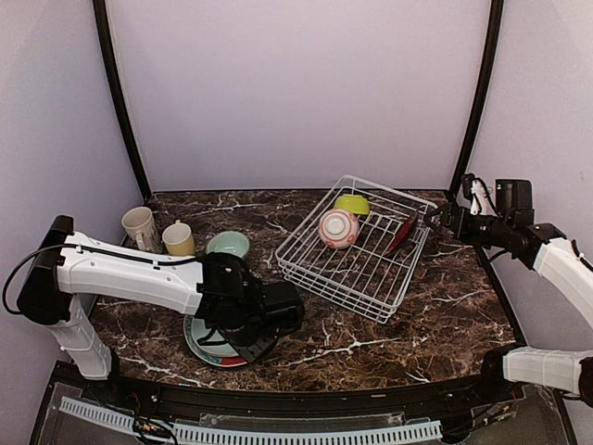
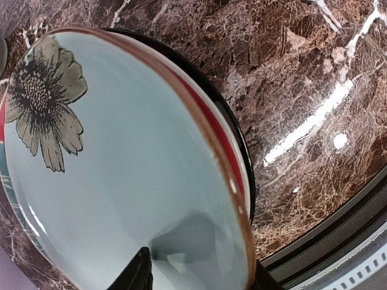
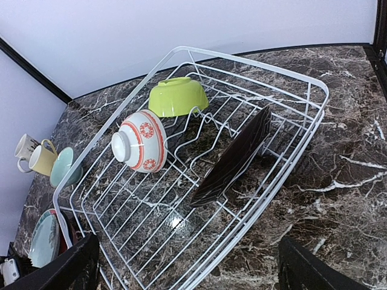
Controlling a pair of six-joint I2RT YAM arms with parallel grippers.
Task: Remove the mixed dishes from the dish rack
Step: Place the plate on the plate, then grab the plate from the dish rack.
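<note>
The step in hand looks like the end of a placement: the pale-green flowered plate (image 2: pixel 133 163) is still tilted over a stack of plates (image 1: pixel 206 345) at the near-left of the tabletop (image 1: pixel 445 306), out of the dish rack (image 3: pixel 325 96). The left end effector (image 2: pixel 199 277) is partly open around the plate's near rim; its upper finger seems clear of the glaze, with a shadow under it, so it appears to grip nothing. The next move, I judge, calls for the left arm to draw straight back off the rim without dragging the plate across the stack, then reach for the rack again. The right end effector (image 3: pixel 187 254) hangs wide open and empty just beyond the rack's right end. Three pieces are left in the rack: a lime bowl (image 3: pixel 177 95) tipped on its side at the far end, a pink-striped bowl (image 3: pixel 141 140) on edge among the wires, and a dark plate (image 3: pixel 236 158) leaning in the tines. The upright wires hem in each piece. A beige mug (image 1: pixel 139 227), a yellow mug (image 1: pixel 178 238) and a mint bowl (image 1: pixel 228 245) stand beyond the stack, to the left of the rack.
</note>
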